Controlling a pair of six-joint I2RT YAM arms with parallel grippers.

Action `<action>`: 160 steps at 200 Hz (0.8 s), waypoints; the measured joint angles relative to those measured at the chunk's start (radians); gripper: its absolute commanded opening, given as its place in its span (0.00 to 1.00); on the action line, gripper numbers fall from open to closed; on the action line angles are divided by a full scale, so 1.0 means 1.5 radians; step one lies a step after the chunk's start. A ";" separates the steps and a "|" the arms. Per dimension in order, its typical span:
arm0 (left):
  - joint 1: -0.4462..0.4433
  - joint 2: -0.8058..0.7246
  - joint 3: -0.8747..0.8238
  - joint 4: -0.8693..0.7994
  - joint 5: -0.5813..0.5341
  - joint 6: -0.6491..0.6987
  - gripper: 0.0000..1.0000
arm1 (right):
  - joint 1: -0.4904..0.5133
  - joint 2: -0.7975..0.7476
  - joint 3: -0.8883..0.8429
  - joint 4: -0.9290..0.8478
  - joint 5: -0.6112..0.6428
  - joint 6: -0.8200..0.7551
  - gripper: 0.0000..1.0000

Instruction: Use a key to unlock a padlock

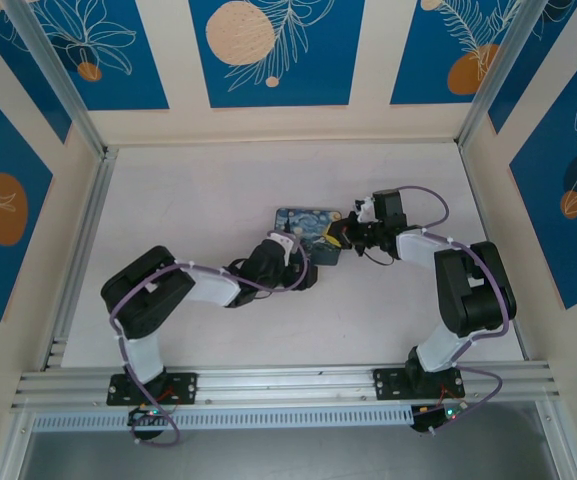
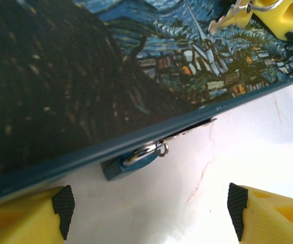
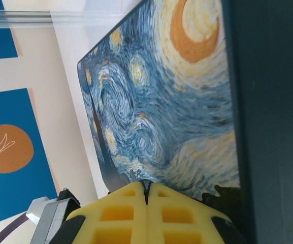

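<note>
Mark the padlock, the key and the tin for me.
padlock (image 2: 120, 169), left wrist view, on its dark blue body.
key (image 2: 230, 15), left wrist view, on its silvery metal.
tin (image 1: 303, 225), top external view, on its painted lid.

tin (image 1: 303, 230) mid table (image 1: 188, 200) | padlock (image 2: 136, 162) at tin's edge, prob. touching | L end effector (image 2: 151, 208) just before padlock, apart

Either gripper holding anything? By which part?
Right gripper pinches the key by one end, the rest poking out. Left gripper is open near the padlock, holding nothing.
</note>
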 measured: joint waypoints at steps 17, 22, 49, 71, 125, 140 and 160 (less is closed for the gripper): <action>-0.005 0.014 0.012 0.007 -0.015 0.004 0.79 | -0.002 0.006 0.002 0.005 -0.008 0.000 0.00; -0.006 0.018 0.015 0.010 -0.020 0.004 0.79 | -0.003 0.008 0.004 0.005 -0.012 0.000 0.00; -0.015 0.039 0.030 0.027 -0.043 0.005 0.79 | -0.006 0.020 0.013 0.009 -0.023 -0.001 0.00; -0.023 0.059 0.049 0.041 -0.059 0.005 0.79 | -0.010 0.028 0.019 0.010 -0.030 -0.002 0.00; -0.027 0.085 0.070 0.078 -0.049 -0.009 0.78 | -0.022 0.038 0.026 0.010 -0.043 -0.009 0.00; -0.028 0.087 0.070 0.095 -0.030 -0.029 0.78 | -0.024 0.039 0.027 0.010 -0.049 -0.012 0.00; -0.028 0.097 0.070 0.123 -0.014 -0.061 0.78 | -0.029 0.039 0.027 0.010 -0.051 -0.013 0.00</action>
